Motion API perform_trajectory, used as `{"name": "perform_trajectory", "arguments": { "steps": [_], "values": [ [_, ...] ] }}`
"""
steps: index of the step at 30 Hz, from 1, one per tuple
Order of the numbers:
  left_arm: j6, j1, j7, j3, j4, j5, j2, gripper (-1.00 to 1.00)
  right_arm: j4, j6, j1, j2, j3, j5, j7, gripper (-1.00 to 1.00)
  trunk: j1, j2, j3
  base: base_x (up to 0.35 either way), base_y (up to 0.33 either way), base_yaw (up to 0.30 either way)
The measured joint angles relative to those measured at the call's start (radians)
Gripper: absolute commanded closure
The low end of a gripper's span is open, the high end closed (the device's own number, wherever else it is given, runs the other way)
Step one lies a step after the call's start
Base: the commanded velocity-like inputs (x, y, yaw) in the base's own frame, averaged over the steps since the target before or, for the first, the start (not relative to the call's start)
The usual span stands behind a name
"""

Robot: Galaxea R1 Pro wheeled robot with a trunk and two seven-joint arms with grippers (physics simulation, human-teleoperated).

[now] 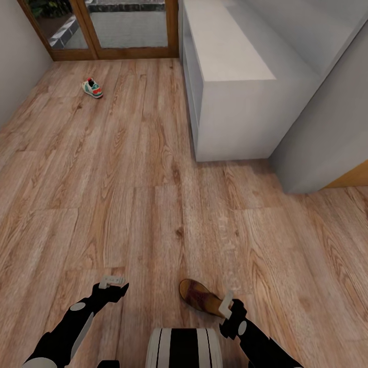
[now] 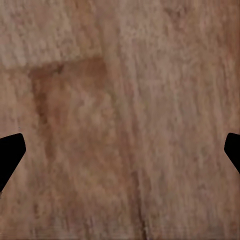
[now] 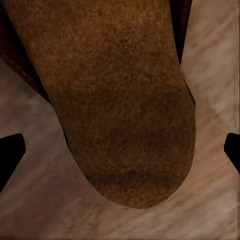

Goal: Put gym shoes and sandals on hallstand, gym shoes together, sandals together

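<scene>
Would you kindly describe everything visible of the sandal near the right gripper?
The sandal is dark brown, leather-looking, with a tan, suede-like footbed rounded at one end. It lies flat on the wood floor, angled, near the robot's base. The right gripper is over its end, fingers spread wide to either side; contact cannot be told.

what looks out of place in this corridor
Two shoes lie on the wood-plank floor, far apart: a white sneaker with teal stripes near the glass door, a dark-brown leather sandal beside the right hand. The white rack's top is bare.
</scene>
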Motion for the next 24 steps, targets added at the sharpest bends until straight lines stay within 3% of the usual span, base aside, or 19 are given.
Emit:
{"name": "perform_trajectory", "arguments": {
  "steps": [24],
  "values": [
    [0.000,0.000,0.000,-0.001,0.000,0.001,0.000,-1.00,0.000,0.000,0.000,0.000,-0.002,0.000,0.000,-1.00,0.000,0.000,0.000,0.027,0.000,0.000]
  ]
}}
